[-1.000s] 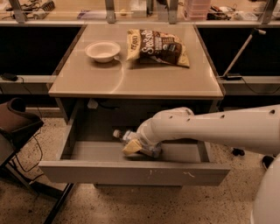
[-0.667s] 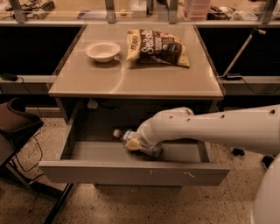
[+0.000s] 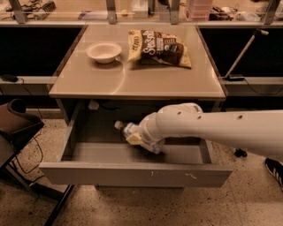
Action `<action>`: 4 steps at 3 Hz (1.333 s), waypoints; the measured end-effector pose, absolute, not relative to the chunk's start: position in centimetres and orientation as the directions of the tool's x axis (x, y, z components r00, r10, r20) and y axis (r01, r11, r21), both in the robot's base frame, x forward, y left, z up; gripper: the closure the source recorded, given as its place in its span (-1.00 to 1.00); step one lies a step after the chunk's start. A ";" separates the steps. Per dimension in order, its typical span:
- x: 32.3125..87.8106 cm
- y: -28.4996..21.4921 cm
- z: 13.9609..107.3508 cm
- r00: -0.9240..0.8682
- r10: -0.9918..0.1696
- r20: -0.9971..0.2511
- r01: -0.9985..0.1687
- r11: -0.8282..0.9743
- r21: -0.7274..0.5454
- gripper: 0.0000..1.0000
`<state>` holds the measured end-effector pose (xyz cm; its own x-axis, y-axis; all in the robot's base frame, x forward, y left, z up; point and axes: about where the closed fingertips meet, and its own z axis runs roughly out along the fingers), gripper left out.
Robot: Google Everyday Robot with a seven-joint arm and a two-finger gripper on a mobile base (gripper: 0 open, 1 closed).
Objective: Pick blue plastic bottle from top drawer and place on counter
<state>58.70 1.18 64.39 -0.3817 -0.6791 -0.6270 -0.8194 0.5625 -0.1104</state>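
Observation:
The top drawer stands pulled open below the tan counter. The blue plastic bottle lies tilted inside the drawer near its middle, with its white cap pointing left. My gripper reaches in from the right on the white arm. It is shut around the bottle's body and holds it slightly above the drawer floor. The gripper hides part of the bottle's middle.
A white bowl and a dark snack bag sit at the back of the counter. A narrow ledge with metal uprights runs behind it. A dark chair stands at the left, by the drawer's corner.
The bottle and my gripper have risen a little inside the drawer. The arm has clearly shifted too.

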 end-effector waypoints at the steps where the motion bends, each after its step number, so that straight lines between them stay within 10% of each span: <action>1: 58.2 0.8 74.1 -0.286 -0.637 -0.716 -0.818 0.552 -0.164 1.00; 4: 64.0 -9.4 94.4 -0.184 -0.673 -0.716 -0.771 0.551 -0.320 1.00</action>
